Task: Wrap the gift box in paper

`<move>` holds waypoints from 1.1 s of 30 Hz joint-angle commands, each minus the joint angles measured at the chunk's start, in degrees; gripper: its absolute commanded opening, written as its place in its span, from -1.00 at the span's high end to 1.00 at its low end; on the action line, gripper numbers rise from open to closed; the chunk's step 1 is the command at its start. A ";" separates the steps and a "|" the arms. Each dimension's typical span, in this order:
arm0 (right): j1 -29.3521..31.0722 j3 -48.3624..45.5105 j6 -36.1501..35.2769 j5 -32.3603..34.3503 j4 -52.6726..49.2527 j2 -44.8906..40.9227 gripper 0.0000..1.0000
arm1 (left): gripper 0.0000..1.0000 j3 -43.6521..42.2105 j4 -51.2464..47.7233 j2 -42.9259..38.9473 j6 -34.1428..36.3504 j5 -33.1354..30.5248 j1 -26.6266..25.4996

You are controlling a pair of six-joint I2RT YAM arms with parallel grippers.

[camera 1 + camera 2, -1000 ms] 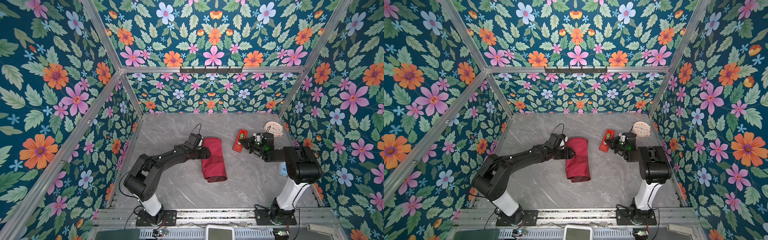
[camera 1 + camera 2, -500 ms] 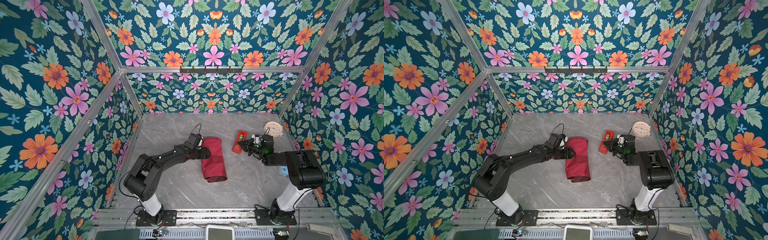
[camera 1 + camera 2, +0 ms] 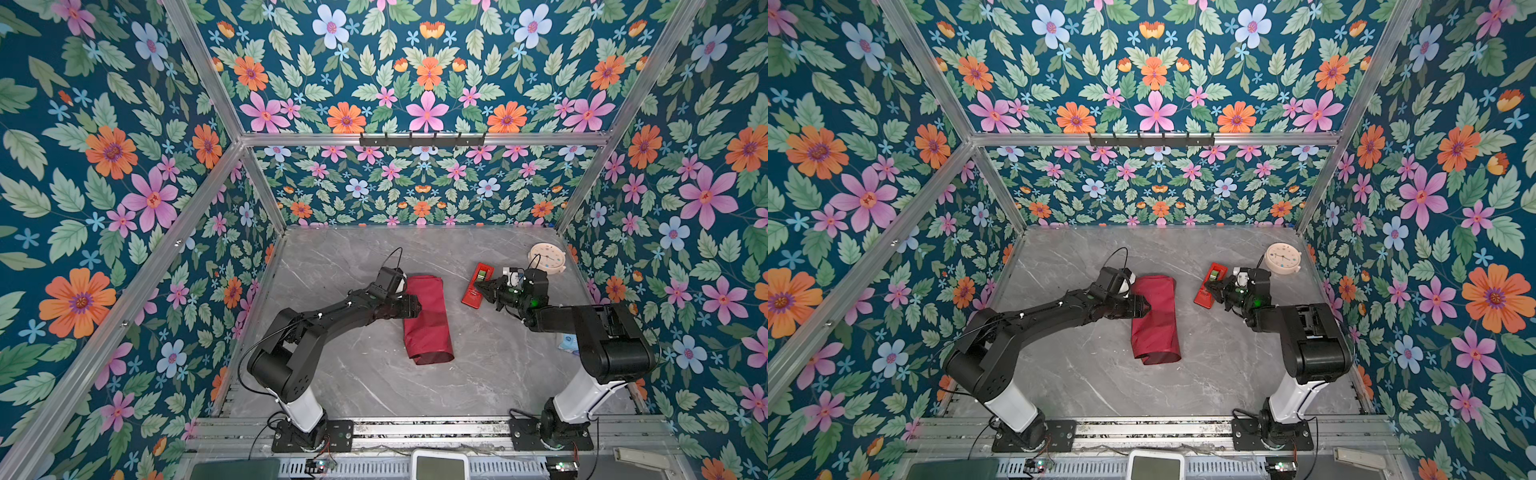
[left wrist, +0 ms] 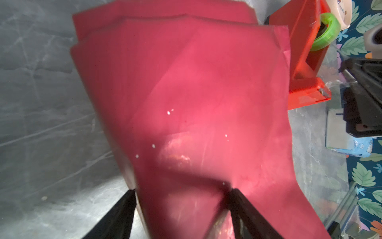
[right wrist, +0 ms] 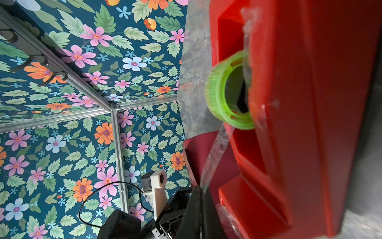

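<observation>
While inside paper (image 3: pixel 426 324), gift box invisible

Black arms (image 3: pixel 345 309) (white lower links, looping cables)

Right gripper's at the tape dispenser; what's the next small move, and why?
Probably draw the right gripper a little away from the tape dispenser: it looks shut on the clear tape strip running from the green roll, and that strip is short. The left gripper holds the folded paper, ready for tape.
</observation>
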 commanded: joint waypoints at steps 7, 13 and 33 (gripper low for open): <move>0.12 -2.43 6.91 -2.64 9.08 3.83 1.00 | -0.45 -0.88 -8.69 1.07 1.51 -6.65 0.02; 0.12 -4.77 10.89 -4.30 14.89 7.88 1.00 | -0.45 -0.88 -8.64 1.07 1.43 -6.65 0.02; 0.07 1.21 6.86 -6.66 2.60 0.81 1.00 | -0.45 -0.35 -9.18 0.63 1.52 -6.82 0.02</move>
